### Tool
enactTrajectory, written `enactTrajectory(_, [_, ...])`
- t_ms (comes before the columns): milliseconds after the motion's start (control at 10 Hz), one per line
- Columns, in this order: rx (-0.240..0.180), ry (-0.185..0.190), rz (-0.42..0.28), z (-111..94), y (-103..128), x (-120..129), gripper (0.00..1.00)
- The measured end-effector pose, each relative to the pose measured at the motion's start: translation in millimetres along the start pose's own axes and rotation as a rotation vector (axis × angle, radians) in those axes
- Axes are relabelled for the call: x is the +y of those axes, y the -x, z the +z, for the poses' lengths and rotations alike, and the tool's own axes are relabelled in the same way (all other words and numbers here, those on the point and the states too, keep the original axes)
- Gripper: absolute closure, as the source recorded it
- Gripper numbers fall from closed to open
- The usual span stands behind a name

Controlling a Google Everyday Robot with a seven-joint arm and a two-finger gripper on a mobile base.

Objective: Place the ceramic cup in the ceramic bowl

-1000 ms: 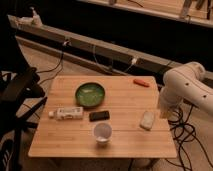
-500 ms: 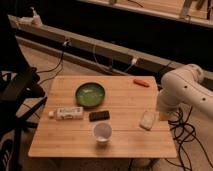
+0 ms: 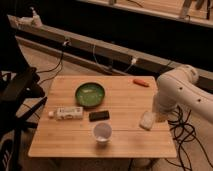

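Looks like a robot lab or test bay, not a home; plain wooden table (image 3: pixel 130 102) on a bare floor; loose cables (image 3: pixel 185 132) trailing about; long rail (image 3: pixel 100 47) strung with wires behind; white robot arm (image 3: pixel 180 90), its gripper (image 3: pixel 156 116) low at the table's right edge.

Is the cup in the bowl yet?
Out. The cup stands on the table, apart from the bowl; the hand is at the table edge, away from both.

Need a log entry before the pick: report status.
Hand at right edge of table, apart from ceramic cup. Cup upright near front edge, not in ceramic bowl. Black block lies between them.
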Motion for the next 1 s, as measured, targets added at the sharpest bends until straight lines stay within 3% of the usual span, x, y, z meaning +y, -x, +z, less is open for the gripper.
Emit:
enactTrajectory(100, [0.001, 0.0, 0.009, 3, -2, 3, 0.53])
enactTrajectory(300, [-0.023, 0.007, -0.004, 5, -7, -1, 0.35])
enactTrajectory(500, [-0.128, 0.026, -0.022, 10, 2, -8, 0.21])
enactTrajectory(700, [-0.24, 0.025, -0.038, 14, 29, -18, 0.2])
enactTrajectory(1000, [-0.361, -0.01, -0.079, -2, 82, -38, 0.2])
